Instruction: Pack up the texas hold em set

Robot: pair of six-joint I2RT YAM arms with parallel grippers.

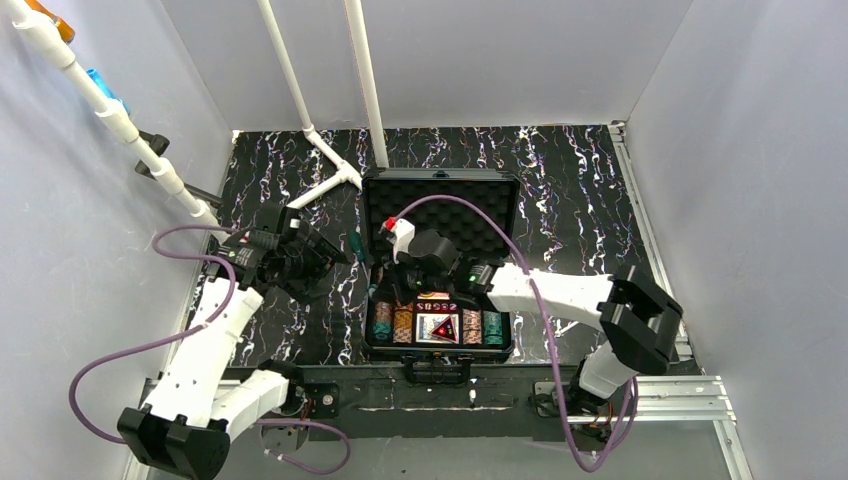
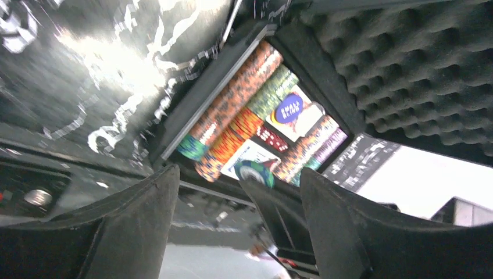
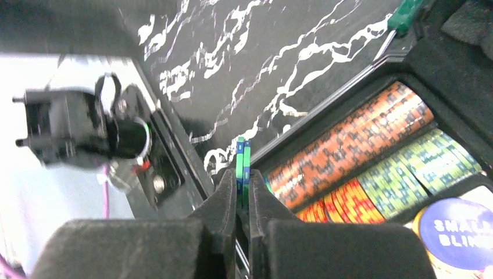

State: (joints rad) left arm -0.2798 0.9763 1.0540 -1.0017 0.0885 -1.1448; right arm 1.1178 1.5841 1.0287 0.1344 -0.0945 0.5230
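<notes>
The black case (image 1: 440,178) lies open at the table's middle, its foam lid (image 2: 418,70) leaning back. Rows of striped chips (image 1: 392,322) fill its front, with a red triangle piece (image 1: 443,328) among them. Small red dice (image 2: 270,138) lie between the rows. My right gripper (image 3: 242,181) is shut on two green-and-blue chips (image 3: 242,160), held on edge above the case's left end beside the orange chip row (image 3: 354,142). It also shows in the top view (image 1: 403,285). My left gripper (image 1: 325,255) hovers just left of the case, open and empty (image 2: 238,171).
A small green-handled tool (image 1: 353,245) lies on the marbled mat by the case's left side and shows in the right wrist view (image 3: 405,13). White pipes (image 1: 365,80) stand behind the case. A round "small blind" button (image 3: 456,232) lies in the case. Grey walls close in both sides.
</notes>
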